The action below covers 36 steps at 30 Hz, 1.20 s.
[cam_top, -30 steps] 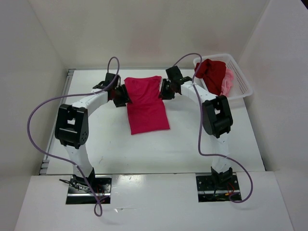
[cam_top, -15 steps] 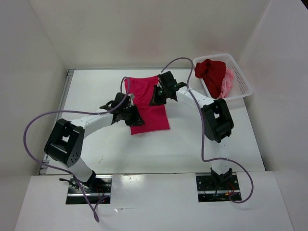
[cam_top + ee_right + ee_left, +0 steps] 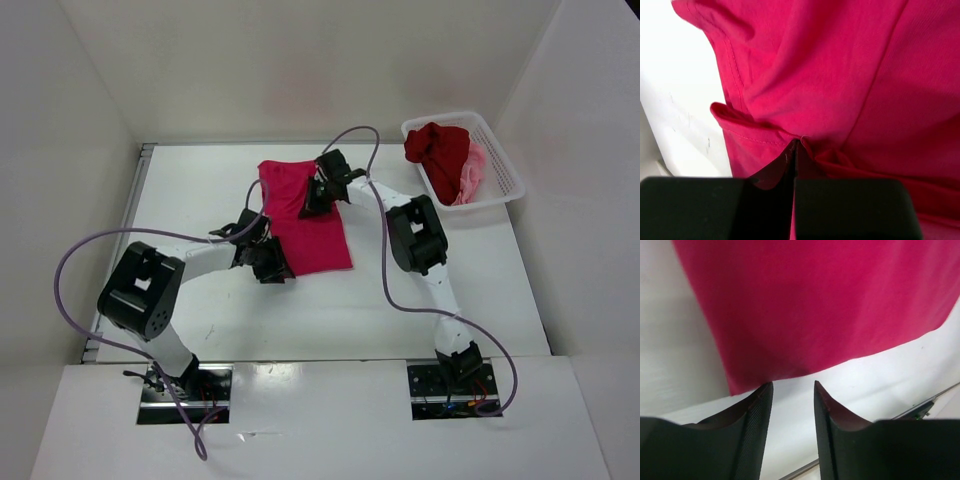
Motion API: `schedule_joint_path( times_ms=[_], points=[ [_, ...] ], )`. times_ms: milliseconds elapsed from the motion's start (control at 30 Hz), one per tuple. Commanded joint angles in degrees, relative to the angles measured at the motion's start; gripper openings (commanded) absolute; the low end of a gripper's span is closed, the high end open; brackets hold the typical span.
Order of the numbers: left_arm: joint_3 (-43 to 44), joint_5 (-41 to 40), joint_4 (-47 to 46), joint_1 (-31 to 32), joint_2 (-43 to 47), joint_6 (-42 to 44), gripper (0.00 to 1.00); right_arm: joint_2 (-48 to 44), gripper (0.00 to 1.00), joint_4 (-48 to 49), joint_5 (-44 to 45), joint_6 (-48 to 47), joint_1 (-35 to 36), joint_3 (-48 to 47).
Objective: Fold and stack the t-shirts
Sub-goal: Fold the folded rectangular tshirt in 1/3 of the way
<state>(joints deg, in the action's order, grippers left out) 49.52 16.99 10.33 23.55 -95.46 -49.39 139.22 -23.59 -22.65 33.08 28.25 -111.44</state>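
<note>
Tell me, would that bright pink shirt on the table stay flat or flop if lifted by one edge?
Probably floppy: the shirt puckers into soft folds where the right gripper pinches it, so it would likely drape. It looks thin and lies flat on the table, so it is probably light. Pushed, it would likely wrinkle rather than slide whole.

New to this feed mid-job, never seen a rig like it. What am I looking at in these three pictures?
A left arm and a right arm, both robotic, are bolted at the near edge of a table. The wide picture looks down from above and behind them; the two close-ups come from wrist cameras. A crimson-pink t-shirt lies on the table. The right hand is shut, pinching a fold of it. The left hand is open and empty, by the shirt's near left corner. A basket at the right holds a dark red shirt and a light pink shirt.
</note>
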Motion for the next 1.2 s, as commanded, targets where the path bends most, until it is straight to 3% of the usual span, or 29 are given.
schedule_joint_path(
  times_ms=[0, 67, 167, 200, 300, 400, 567, 700, 767, 800, 900, 1167],
  points=[
    [-0.30, -1.70, 3.54, -0.08, 2.90, 2.44, 0.47, 0.62, 0.00, 0.66, -0.81, 0.76, -1.00, -4.84],
    [-0.30, -3.36, 4.96, -0.08, 6.24, 3.16, 0.54, -0.78, 0.01, 0.13, -1.60, 0.76, -1.00, -4.84],
    [-3.53, -3.37, 5.49, -1.66, 10.64, 2.55, 0.58, -6.75, 0.18, 1.79, -1.08, 0.76, -1.00, 0.66],
    [-4.51, -2.15, 4.88, -2.97, 11.34, 2.54, 0.58, -8.68, 0.30, 2.41, -0.55, 0.76, -1.00, 2.61],
    [-7.49, -2.14, 2.34, -3.68, 12.58, 1.05, 0.55, -17.03, 0.45, 4.52, 0.23, 0.76, -1.62, 11.83],
    [-7.51, -2.14, -0.12, -4.21, 12.05, -1.06, 0.53, -25.03, 0.45, 6.88, 2.70, 1.28, -2.93, 22.11],
    [-6.45, -2.14, -1.36, -4.74, 8.11, -1.68, 0.52, -37.41, 0.15, 8.13, 5.86, 1.28, -4.78, 39.17],
    [-6.97, -2.84, -3.11, -4.74, 6.79, -2.90, 0.51, -41.39, 0.11, 9.18, 5.87, 1.28, -6.10, 48.23],
    [-6.98, -3.63, -3.12, -4.74, 6.08, -2.91, 0.49, -41.92, 0.19, 9.18, 5.87, 0.76, -6.10, 51.22],
    [-6.98, -3.63, -3.64, -4.74, 5.29, -2.91, 0.48, -41.92, 0.32, 9.18, 5.35, 0.76, -6.10, 51.84],
    [-6.98, -3.63, -4.34, -4.74, 3.88, -2.38, 0.47, -41.31, 0.46, 9.71, 4.82, 1.37, -6.10, 53.07],
    [-6.98, -4.16, -4.88, -4.74, 3.26, -2.38, 0.38, -37.44, 0.47, 11.11, 4.20, 3.48, -6.63, 54.22]
  ],
)
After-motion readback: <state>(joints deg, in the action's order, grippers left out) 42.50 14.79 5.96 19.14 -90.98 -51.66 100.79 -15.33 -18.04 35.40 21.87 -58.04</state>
